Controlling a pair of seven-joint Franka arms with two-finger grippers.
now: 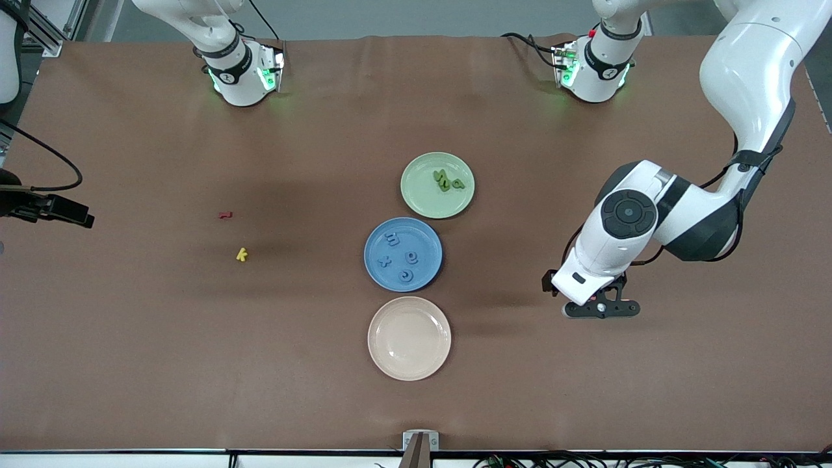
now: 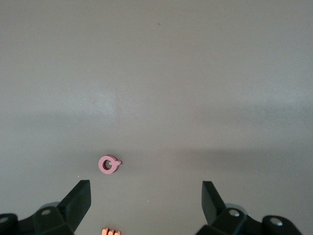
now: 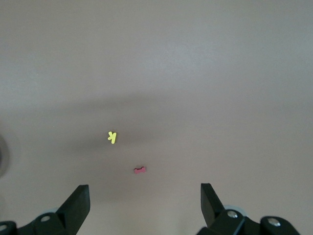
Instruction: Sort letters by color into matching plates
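Left gripper (image 1: 601, 307) open; four blue letters (image 1: 401, 257)

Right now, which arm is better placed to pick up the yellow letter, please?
Right: the yellow letter lies toward its end, ahead of the open right pincer; the left pincer is far off.

I count three round, smooth, shallow plates: one pale green plate (image 1: 421, 190), one medium blue plate (image 1: 427, 242) and one beige plate (image 1: 409, 338). I count four small chunky blue letters (image 1: 392, 238) on the blue plate. Read from the front camera, they sit at eleven, eight and six o'clock, with one near the centre. The chunky green letters (image 1: 442, 179) are bunched at about two o'clock on the green plate; I make out at least two and cannot count them exactly. Four letters lie loose on the brown table: one red letter (image 1: 225, 214), one yellow letter (image 1: 242, 254), one pink ring-shaped letter (image 2: 108, 165) and one orange letter.
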